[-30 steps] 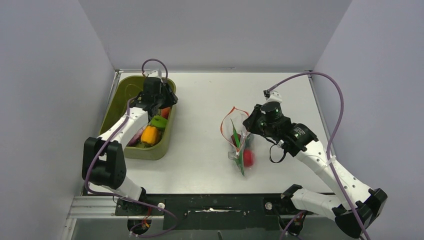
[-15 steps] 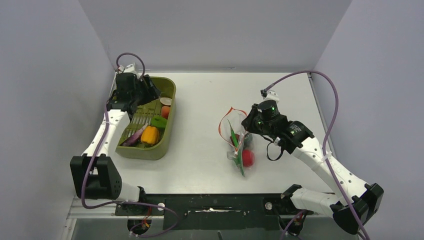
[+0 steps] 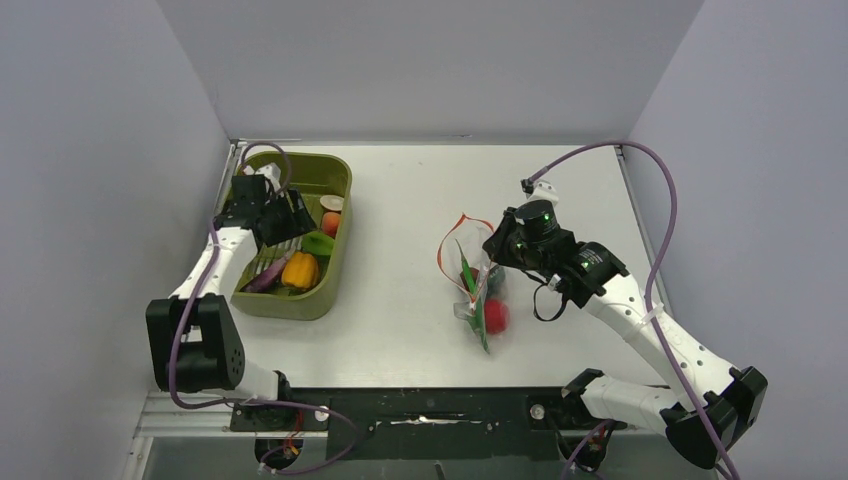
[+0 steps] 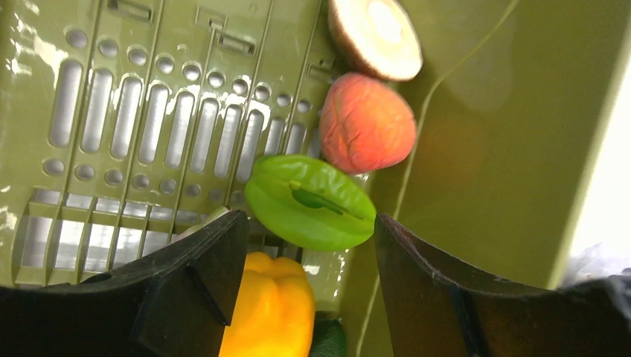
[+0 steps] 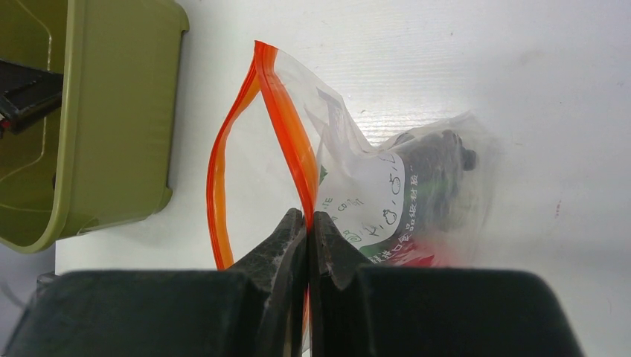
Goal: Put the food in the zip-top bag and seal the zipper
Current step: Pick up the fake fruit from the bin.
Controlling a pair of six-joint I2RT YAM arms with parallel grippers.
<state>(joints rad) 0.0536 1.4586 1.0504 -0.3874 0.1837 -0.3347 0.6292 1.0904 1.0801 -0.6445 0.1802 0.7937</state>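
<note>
White tabletop [image 3: 400, 300]: my right pincer [image 5: 308, 223] clamps the zipper [image 5: 286, 126], propping the bag [image 5: 446, 149] open; my left pincer [image 4: 309, 218] gapes wide above a green piece [image 4: 298, 186] in the tub [image 4: 484, 149].

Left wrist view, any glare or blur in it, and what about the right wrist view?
Left wrist view: white glare on the tub floor, right edge blown out, green piece sharp, jaws dark and soft. Right wrist view: bag film hazes the dark food inside; orange zipper crisp.
</note>
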